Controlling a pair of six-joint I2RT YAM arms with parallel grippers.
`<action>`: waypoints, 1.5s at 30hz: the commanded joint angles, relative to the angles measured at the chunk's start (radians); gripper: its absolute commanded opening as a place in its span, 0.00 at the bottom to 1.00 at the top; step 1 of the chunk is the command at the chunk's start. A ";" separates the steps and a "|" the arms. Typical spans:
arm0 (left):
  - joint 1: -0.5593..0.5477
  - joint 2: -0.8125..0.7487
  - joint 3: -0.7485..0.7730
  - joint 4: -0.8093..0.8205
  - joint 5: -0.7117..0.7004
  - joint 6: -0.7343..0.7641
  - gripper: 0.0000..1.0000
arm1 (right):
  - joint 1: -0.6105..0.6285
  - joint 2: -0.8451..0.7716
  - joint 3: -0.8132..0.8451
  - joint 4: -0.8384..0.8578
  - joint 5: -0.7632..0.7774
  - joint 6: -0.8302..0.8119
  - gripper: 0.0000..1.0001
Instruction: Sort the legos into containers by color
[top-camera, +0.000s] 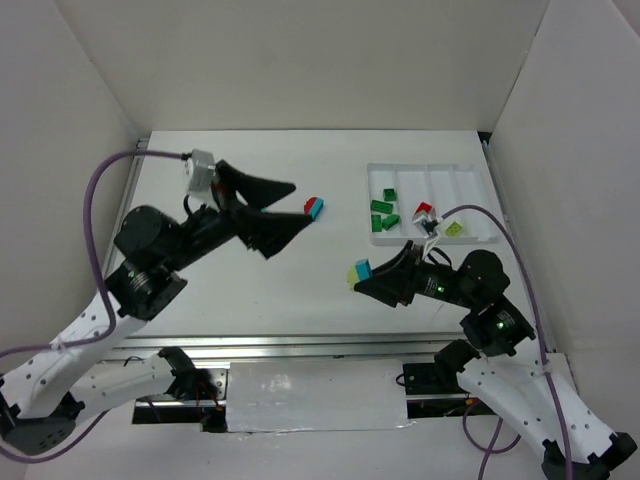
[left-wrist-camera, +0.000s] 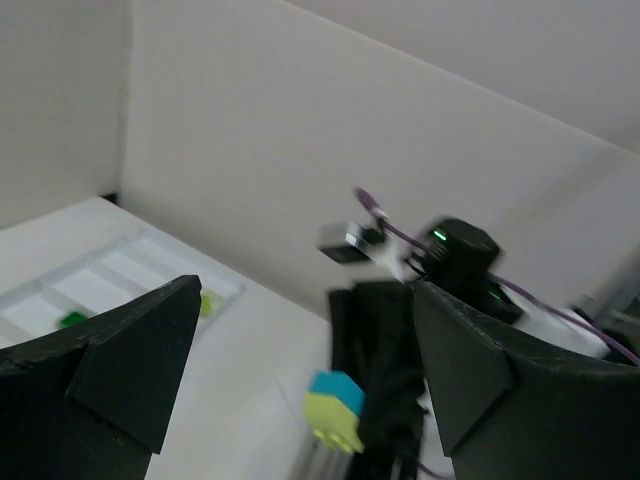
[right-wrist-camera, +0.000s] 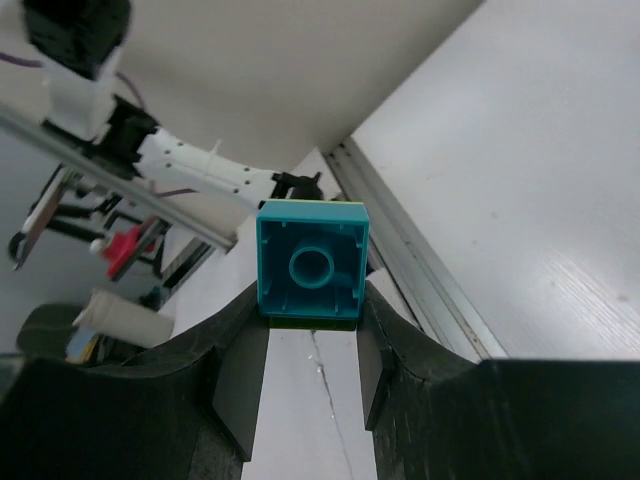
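My right gripper (top-camera: 366, 279) is shut on a two-colour brick pair (top-camera: 362, 270), teal-blue on yellow-green, held above the table's front middle. In the right wrist view the gripper (right-wrist-camera: 311, 302) pinches the pair (right-wrist-camera: 312, 262) at its fingertips, hollow teal underside facing the camera. My left gripper (top-camera: 300, 204) is open and empty, raised, with a red and teal-blue pair (top-camera: 315, 208) just past its fingertips. In the left wrist view the left gripper (left-wrist-camera: 305, 290) has wide jaws, and the right arm's pair (left-wrist-camera: 335, 410) shows between them. The white tray (top-camera: 470, 172) holds several dark green bricks (top-camera: 381, 208), a red brick (top-camera: 424, 211) and a yellow-green brick (top-camera: 455, 229).
White walls enclose the table on three sides. A metal rail (top-camera: 300, 345) runs along the near edge. The right arm's purple cable (top-camera: 500, 225) arcs over the tray's right end. The tray (left-wrist-camera: 90, 280) also shows at the left of the left wrist view.
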 joint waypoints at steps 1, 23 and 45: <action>-0.014 -0.115 -0.175 -0.062 0.247 -0.073 1.00 | 0.006 0.039 -0.037 0.442 -0.249 0.055 0.00; -0.128 -0.200 -0.357 0.072 0.346 -0.190 0.62 | 0.293 0.273 0.073 0.514 -0.061 -0.073 0.00; -0.129 -0.209 -0.303 -0.057 0.369 -0.063 0.00 | 0.345 0.240 0.063 0.434 -0.017 -0.148 0.91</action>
